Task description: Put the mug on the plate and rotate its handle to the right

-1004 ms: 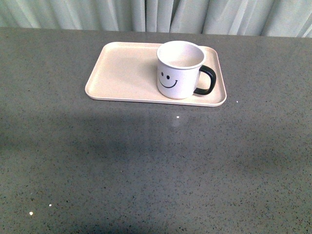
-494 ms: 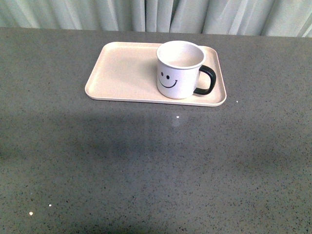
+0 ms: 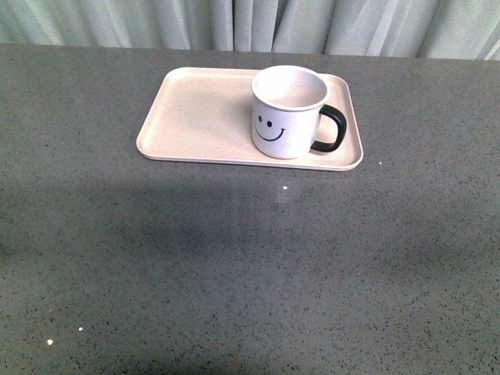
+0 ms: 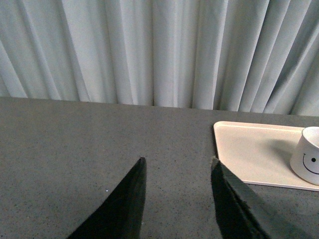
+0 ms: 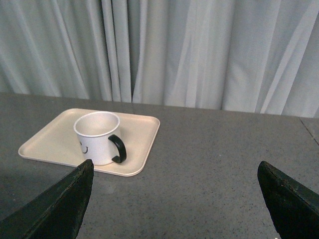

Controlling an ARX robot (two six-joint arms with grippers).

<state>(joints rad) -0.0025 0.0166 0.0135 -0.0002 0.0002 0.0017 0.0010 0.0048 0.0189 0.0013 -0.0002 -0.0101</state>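
The white mug [image 3: 286, 113] with its black smiley face stands upright on the right part of the pale pink plate [image 3: 195, 117]. Its black handle [image 3: 330, 129] points to the right. Neither arm shows in the front view. In the left wrist view my left gripper [image 4: 177, 162] is open over bare table, with the plate [image 4: 251, 149] and an edge of the mug [image 4: 306, 157] well off to one side. My right gripper [image 5: 174, 169] is wide open with nothing between its fingers, and the mug [image 5: 97, 137] on the plate [image 5: 47, 139] sits some way beyond it.
A grey speckled table [image 3: 250, 266] spreads around the plate on every side. Pale pleated curtains [image 3: 250, 23] hang along the table's far edge.
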